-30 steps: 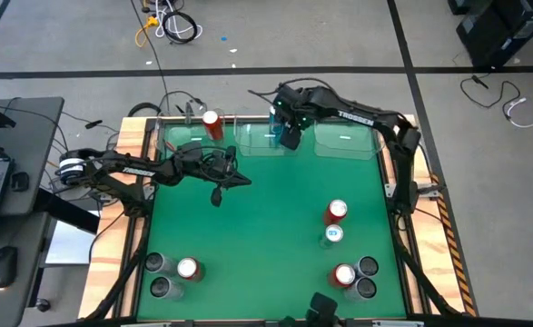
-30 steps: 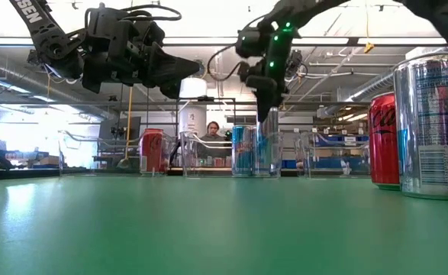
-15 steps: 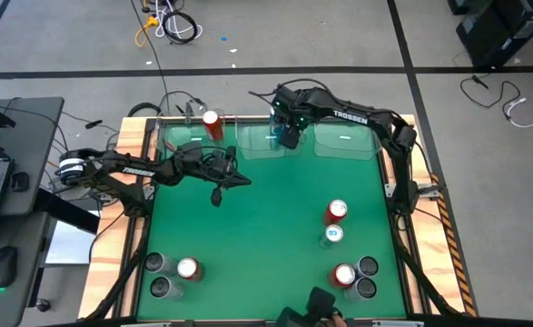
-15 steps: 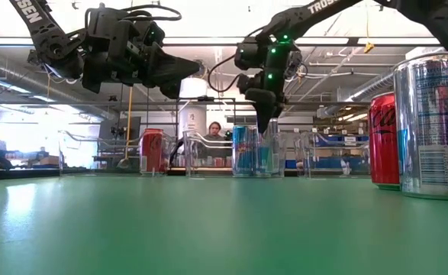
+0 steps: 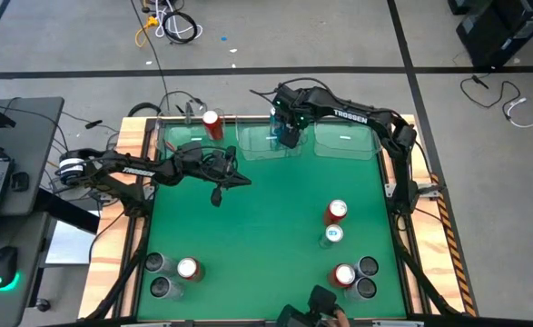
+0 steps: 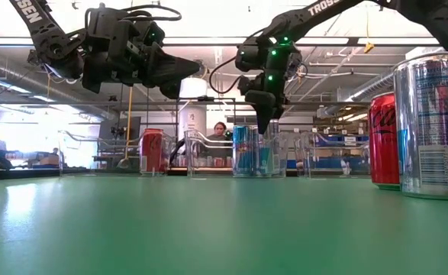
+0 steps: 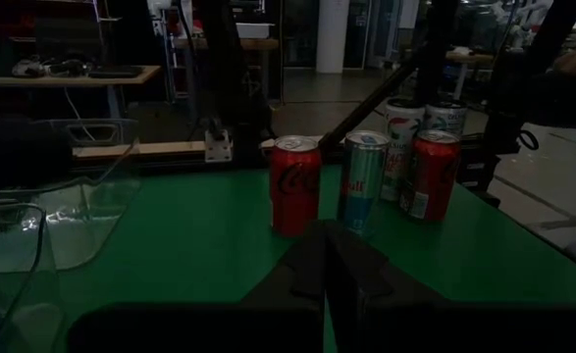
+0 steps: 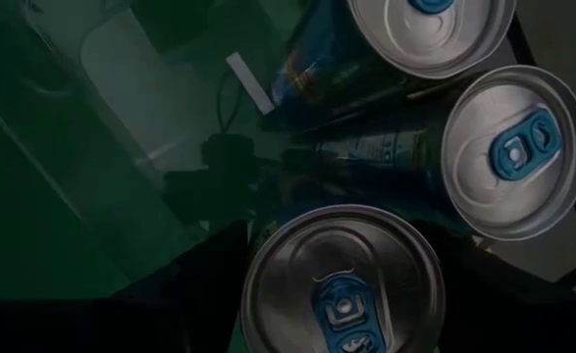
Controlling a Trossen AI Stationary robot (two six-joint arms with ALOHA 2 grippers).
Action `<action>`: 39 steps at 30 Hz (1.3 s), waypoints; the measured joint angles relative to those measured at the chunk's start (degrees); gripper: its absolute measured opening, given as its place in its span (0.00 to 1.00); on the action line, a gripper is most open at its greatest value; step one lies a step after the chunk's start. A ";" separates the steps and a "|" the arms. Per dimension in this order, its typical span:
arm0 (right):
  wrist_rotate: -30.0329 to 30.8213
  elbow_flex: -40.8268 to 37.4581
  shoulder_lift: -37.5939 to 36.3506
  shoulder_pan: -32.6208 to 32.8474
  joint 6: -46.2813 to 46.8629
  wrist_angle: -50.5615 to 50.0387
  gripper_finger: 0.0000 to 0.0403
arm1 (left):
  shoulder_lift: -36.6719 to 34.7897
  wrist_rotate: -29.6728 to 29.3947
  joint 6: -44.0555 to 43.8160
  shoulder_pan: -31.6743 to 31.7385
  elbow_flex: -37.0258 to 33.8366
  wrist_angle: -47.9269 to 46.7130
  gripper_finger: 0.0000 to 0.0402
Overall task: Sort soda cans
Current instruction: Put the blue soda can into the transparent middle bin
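Note:
My right gripper (image 5: pixel 289 139) (image 6: pixel 263 124) hangs open over the middle clear bin (image 5: pixel 252 148) at the far edge, just above three light blue cans (image 8: pixel 508 152) (image 6: pixel 243 150) standing on their bases in it; its fingers flank the nearest can top (image 8: pixel 342 279) from above without touching. My left gripper (image 5: pixel 244 181) (image 6: pixel 194 69) (image 7: pixel 327 250) hovers shut over the table's left centre. One red can (image 5: pixel 213 123) stands in the left bin. Red (image 5: pixel 336 212) (image 7: pixel 295 182), blue (image 5: pixel 332 235) (image 7: pixel 364 181) and grey (image 5: pixel 367 266) cans stand on the mat at right.
A third clear bin (image 5: pixel 346 142) stands at the far right. Two grey cans (image 5: pixel 155 263) and a red one (image 5: pixel 188 269) stand at the near left corner. A red can (image 5: pixel 343 274) and another grey one (image 5: pixel 365 288) are near right. The mat's centre (image 5: pixel 266 236) is bare.
My right gripper has moved slightly down and across over the middle bin, to just above the tops of the blue cans. It has lowered one can into the bin beside the others. The left arm has kept still.

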 joint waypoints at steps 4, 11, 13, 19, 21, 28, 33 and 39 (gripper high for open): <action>0.08 0.00 0.00 0.00 0.02 0.08 0.65 | 0.00 0.00 -0.02 0.00 -0.01 -0.02 0.01; 0.40 0.00 -0.04 -0.02 0.05 0.31 0.75 | 0.00 0.00 -0.04 0.00 -0.01 -0.51 0.01; 0.39 0.00 -0.04 -0.02 0.05 0.31 0.79 | 0.00 0.00 -0.04 0.00 -0.01 -0.57 0.01; 2.31 0.00 -0.04 0.09 -1.25 0.25 0.87 | 0.00 0.00 -0.07 0.00 -0.01 -0.46 0.01; 3.37 0.11 -0.04 0.07 -1.41 -0.06 0.87 | 0.00 0.00 -0.09 0.00 -0.01 -0.46 0.01; 3.35 3.96 -0.07 1.24 -2.88 -4.17 0.87 | 0.00 0.00 -0.13 0.00 -0.01 -0.42 0.01; 0.95 8.52 -0.13 4.21 -3.78 -11.29 0.87 | 0.00 0.00 -0.13 0.00 -0.01 -0.42 0.01; -3.28 10.95 -0.52 12.42 -1.94 -20.37 0.86 | 0.00 0.00 -0.08 0.00 -0.01 -0.43 0.01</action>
